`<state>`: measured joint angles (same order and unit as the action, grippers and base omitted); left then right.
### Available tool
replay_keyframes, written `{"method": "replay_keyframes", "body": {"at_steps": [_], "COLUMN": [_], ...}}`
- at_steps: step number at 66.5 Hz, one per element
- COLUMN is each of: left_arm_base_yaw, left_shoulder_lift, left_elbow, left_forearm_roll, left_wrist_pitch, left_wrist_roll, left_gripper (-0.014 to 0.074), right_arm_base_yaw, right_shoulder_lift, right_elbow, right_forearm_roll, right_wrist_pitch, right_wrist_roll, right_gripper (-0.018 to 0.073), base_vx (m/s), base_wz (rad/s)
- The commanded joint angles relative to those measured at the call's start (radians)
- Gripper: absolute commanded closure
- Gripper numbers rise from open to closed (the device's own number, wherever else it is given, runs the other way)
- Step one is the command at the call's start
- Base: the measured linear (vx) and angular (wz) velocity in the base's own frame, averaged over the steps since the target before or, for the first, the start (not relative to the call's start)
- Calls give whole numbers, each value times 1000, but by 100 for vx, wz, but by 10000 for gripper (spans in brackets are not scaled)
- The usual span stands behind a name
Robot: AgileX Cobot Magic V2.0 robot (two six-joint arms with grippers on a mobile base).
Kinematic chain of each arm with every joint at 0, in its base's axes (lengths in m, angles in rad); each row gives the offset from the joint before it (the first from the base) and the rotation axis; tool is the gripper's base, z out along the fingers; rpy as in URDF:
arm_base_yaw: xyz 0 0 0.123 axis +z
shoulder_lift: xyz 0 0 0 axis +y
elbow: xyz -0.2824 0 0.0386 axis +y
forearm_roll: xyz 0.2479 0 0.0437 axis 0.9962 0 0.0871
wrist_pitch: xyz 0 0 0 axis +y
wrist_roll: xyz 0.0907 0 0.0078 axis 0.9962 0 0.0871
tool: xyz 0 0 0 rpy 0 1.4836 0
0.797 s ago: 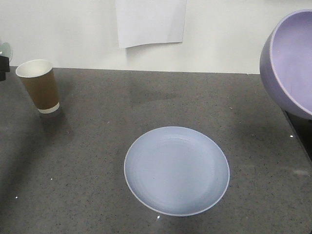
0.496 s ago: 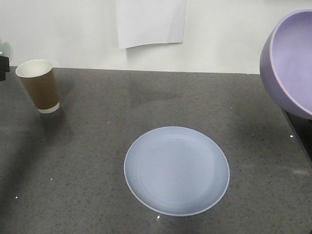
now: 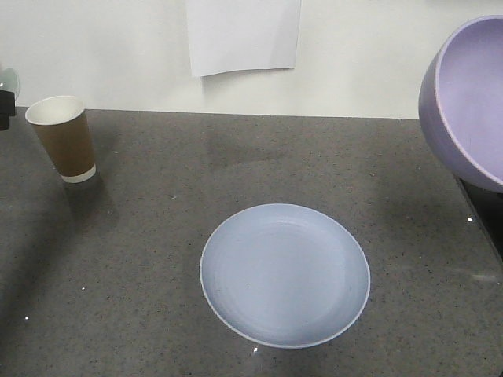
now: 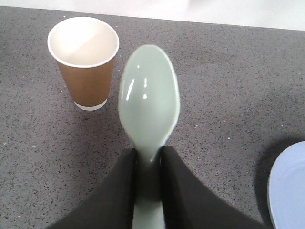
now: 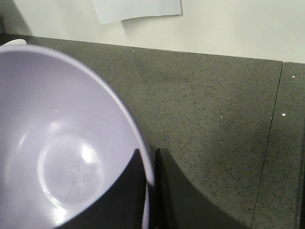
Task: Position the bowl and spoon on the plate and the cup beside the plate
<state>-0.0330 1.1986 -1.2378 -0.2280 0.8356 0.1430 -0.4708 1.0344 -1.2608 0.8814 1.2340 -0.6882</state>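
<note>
The pale blue plate (image 3: 284,275) lies flat on the dark speckled counter, near the front centre. The brown paper cup (image 3: 63,137) stands upright at the far left; the left wrist view has the cup (image 4: 86,62) just left of the spoon's head. My left gripper (image 4: 148,157) is shut on the handle of the mint-green spoon (image 4: 148,98), held above the counter. The lavender bowl (image 3: 468,102) hangs tilted in the air at the right edge. My right gripper (image 5: 150,164) is shut on the rim of the bowl (image 5: 57,143), one finger inside and one outside.
A white sheet of paper (image 3: 244,35) hangs on the pale wall behind the counter. A seam in the counter (image 5: 269,143) runs near the right side. The plate's edge (image 4: 288,188) shows at the lower right of the left wrist view.
</note>
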Motion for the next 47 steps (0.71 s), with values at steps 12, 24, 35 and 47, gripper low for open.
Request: {"method": "replay_keyframes", "body": {"at_steps": [12, 24, 35, 47], "left_arm_base_yaw": [-5, -5, -5, -5], "left_shoulder_lift": [-24, -24, -24, -24], "left_elbow": [-23, -23, -23, -23], "left_forearm_roll": [-18, -18, -18, -18], "left_wrist_pitch": [-50, -50, -50, -50], "left_wrist_roll": [-5, -5, -5, -5], "left_gripper": [602, 602, 602, 602], "right_arm_base_yaw": [-6, -6, -6, -6], "right_shoulder_lift": [-14, -14, -14, -14], "right_elbow": [-31, -31, -31, -31], "right_forearm_roll": [55, 55, 55, 55], "right_wrist_pitch": [-36, -36, -36, -36], "right_wrist_roll": [-5, -5, -5, -5], "right_gripper": [564, 564, 564, 564], "base_vx": [0, 0, 0, 0], "base_wz": [0, 0, 0, 0]}}
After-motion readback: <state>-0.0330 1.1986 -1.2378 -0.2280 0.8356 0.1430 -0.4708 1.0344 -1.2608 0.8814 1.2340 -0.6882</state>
